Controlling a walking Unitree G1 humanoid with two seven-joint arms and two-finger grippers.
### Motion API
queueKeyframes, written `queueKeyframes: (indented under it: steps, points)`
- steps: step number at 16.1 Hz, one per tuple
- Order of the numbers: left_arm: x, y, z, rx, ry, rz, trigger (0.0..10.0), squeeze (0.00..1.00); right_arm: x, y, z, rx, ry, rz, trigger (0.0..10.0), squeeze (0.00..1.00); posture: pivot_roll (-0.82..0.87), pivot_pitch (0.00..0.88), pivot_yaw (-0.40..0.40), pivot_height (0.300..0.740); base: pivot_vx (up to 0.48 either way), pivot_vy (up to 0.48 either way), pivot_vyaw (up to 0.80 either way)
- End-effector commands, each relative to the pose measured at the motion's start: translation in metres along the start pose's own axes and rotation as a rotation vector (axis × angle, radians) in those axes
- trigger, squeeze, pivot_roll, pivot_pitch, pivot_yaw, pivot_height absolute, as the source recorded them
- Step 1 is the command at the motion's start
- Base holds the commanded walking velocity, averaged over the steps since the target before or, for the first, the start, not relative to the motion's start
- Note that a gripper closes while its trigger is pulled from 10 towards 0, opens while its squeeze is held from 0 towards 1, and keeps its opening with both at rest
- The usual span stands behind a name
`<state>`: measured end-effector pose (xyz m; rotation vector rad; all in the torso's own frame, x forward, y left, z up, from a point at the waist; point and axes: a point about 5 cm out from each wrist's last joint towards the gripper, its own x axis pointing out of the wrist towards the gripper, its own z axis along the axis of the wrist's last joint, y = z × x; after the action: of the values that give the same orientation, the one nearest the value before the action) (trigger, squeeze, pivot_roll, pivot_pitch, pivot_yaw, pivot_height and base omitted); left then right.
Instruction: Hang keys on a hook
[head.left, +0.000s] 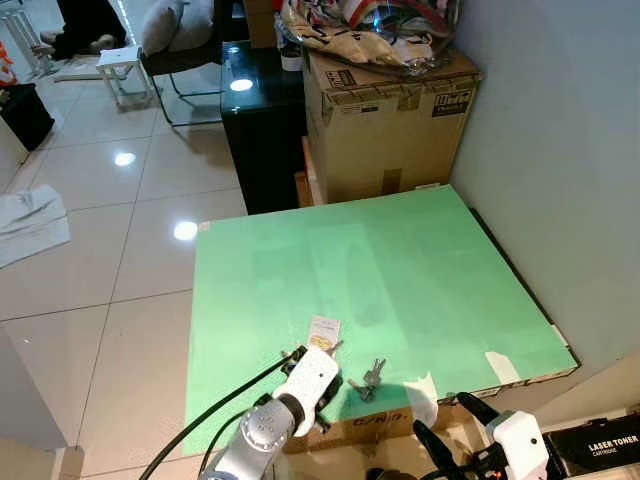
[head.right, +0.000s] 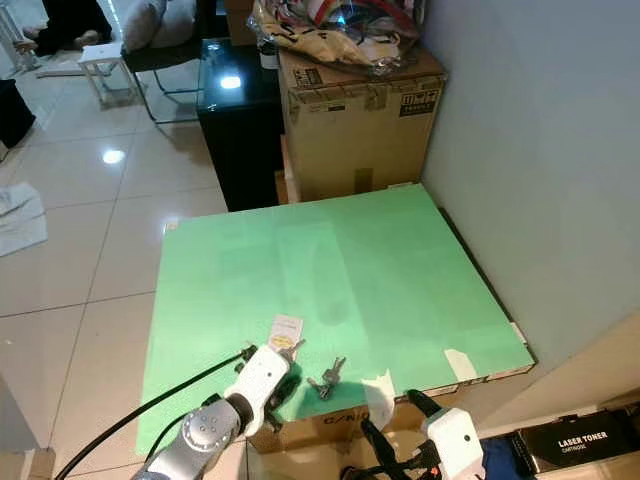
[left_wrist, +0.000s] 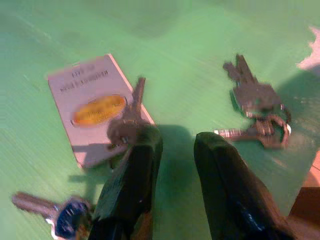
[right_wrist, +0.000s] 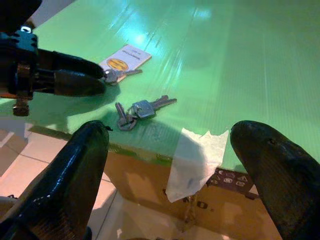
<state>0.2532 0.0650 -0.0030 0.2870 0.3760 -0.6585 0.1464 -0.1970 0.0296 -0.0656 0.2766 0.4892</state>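
A bunch of silver keys (head.left: 367, 381) lies near the front edge of the green board (head.left: 400, 260). Left of it is a single key (left_wrist: 131, 112) resting on a white tag with a yellow oval (left_wrist: 92, 107). My left gripper (left_wrist: 177, 142) sits low over the board, open a little, with one fingertip (left_wrist: 145, 137) against that tagged key and nothing between the fingers. A blue-headed key (left_wrist: 62, 220) lies under the same finger. My right gripper (right_wrist: 170, 131) is wide open just below the board's front edge, facing the key bunch (right_wrist: 137, 111).
The board rests on a cardboard box with a torn tape strip (head.left: 425, 395) hanging off its front. A large carton (head.left: 385, 120) and a black cabinet (head.left: 260, 120) stand behind. A wall runs along the right. A toner box (head.left: 600, 445) sits at the lower right.
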Motion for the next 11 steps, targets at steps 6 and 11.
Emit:
queueKeyframes:
  steps: [6, 11]
  points:
    - [-0.0022, -0.0026, 0.0039, -0.006, -0.025, -0.002, 10.0, 0.0, 0.0027, -0.0019, 0.0072, -0.011, -0.013, 0.015, 10.0, 1.0, -0.3, 0.157, 0.06, 0.736, 0.0, 0.0, 0.0]
    - [0.0008, -0.0037, -0.0042, -0.001, 0.024, -0.002, 10.0, 0.0, 0.0038, -0.0012, 0.0093, -0.013, -0.019, 0.033, 10.0, 1.0, -0.3, 0.159, 0.059, 0.736, 0.0, 0.0, 0.0]
